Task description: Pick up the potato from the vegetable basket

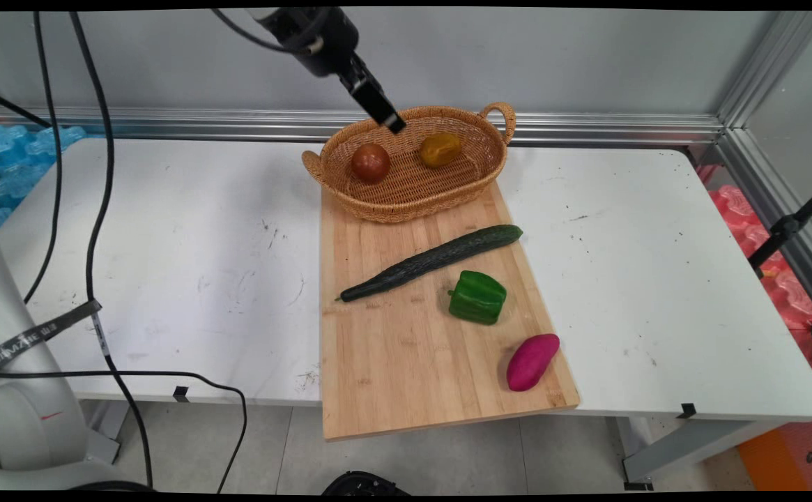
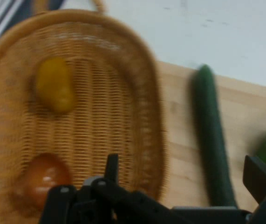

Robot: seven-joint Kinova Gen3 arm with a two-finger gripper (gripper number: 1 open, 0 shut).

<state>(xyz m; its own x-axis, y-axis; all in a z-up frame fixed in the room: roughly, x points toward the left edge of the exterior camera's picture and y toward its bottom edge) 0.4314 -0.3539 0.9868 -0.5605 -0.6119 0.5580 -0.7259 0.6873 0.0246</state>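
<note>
The end effector [image 1: 386,117] hangs above the far rim of a woven wicker basket [image 1: 458,192], its two fingers spread wide with nothing between them; in the hand view one finger [image 2: 112,169] rises near the basket's wall and the other stands far across at the picture's right edge.

Directly below the end effector, inside the basket, lie two things: one round reddish-brown tomato [image 1: 370,162] and one yellow, oblong fruit [image 1: 440,149], set apart from each other. The basket is oval, tan, with a loop handle at each end, and it rests on the far end of one pale wooden cutting board [image 1: 392,362] on the white desk [image 1: 169,244].

Nearer the camera than the end effector, three things lie on the board: one long dark green cucumber [image 1: 433,261] set at a slant just beside the basket, one green bell pepper [image 1: 477,298] past it, and one magenta sweet potato [image 1: 532,361] farthest off, near the board's corner.
</note>
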